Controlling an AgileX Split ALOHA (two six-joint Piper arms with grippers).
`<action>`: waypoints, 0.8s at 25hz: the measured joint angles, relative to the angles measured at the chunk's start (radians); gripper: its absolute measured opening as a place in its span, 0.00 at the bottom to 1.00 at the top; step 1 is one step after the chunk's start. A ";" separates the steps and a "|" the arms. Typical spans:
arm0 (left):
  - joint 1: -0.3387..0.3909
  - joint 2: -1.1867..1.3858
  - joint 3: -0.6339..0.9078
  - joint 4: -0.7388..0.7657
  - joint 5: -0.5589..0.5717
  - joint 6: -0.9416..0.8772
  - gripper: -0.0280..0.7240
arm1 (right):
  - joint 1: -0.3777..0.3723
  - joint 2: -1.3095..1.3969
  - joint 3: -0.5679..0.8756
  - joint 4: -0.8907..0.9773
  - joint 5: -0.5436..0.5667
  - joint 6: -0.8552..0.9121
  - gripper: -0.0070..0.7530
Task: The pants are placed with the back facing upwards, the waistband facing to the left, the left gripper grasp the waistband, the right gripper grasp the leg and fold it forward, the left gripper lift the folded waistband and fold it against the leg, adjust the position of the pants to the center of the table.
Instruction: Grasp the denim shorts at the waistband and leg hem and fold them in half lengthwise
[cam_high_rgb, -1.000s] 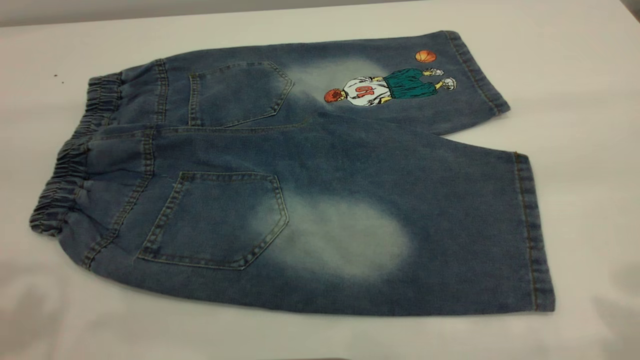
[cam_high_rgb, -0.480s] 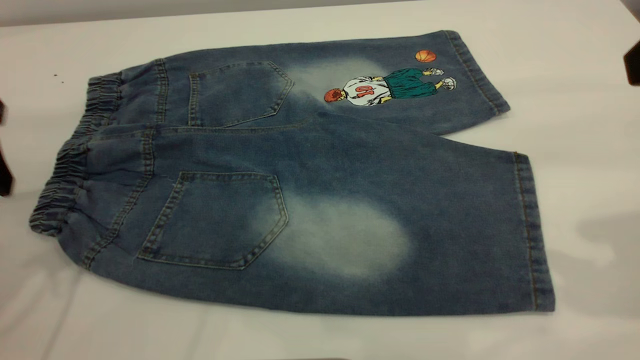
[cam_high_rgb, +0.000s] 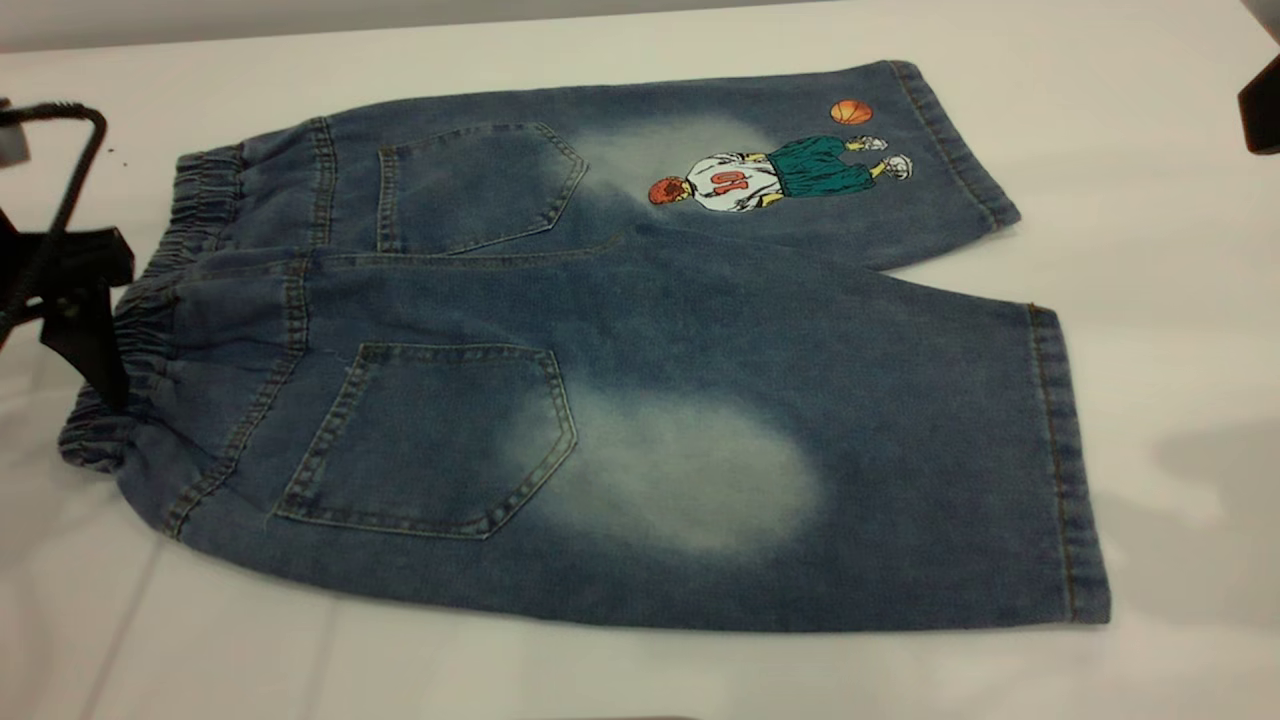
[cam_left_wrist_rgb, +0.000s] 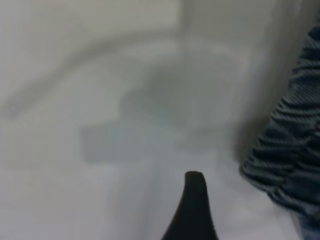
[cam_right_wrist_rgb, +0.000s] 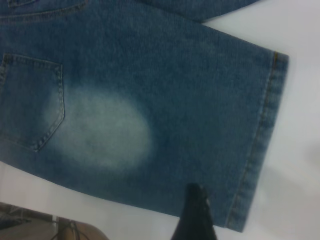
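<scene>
The shorts (cam_high_rgb: 600, 370) lie flat on the desk (cam_high_rgb: 1150, 250): soft, limp, fairly heavy denim. Grasp the thick waistband (cam_high_rgb: 140, 330) and the leg (cam_high_rgb: 900, 450) hem. Left gripper (cam_high_rgb: 85, 310) beside waistband, right gripper (cam_high_rgb: 1262, 115) well apart; neither holds anything, finger opening cannot be told.

The pants (cam_high_rgb: 640, 330) are denim cloth, matt and finely ribbed in weave, blue with pale faded patches worn soft-looking over the leg (cam_high_rgb: 680, 470). Tan thread stitching lines the pockets (cam_high_rgb: 430, 440) and hems. The waistband (cam_high_rgb: 150, 320) is the same cloth, gathered into close ridges. The cartoon (cam_high_rgb: 775, 172) is a flat coloured print, smoother than the weave around it. The table (cam_high_rgb: 1150, 250) is smooth, white and faintly sheened, taking soft shadows. The left gripper (cam_high_rgb: 85, 300) is matt black, plastic by its look, with a braided black cable (cam_high_rgb: 70, 180); the right gripper (cam_high_rgb: 1260, 118) is likewise matt black.
</scene>
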 joint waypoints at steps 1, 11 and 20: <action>0.000 0.010 -0.002 0.000 -0.006 0.000 0.79 | 0.000 0.000 0.000 0.000 0.000 0.000 0.65; -0.057 0.086 -0.004 -0.048 -0.083 0.043 0.79 | 0.000 0.000 -0.001 0.003 -0.002 0.000 0.65; -0.060 0.123 -0.023 -0.076 -0.076 0.048 0.57 | 0.000 0.000 0.000 0.012 0.012 0.000 0.65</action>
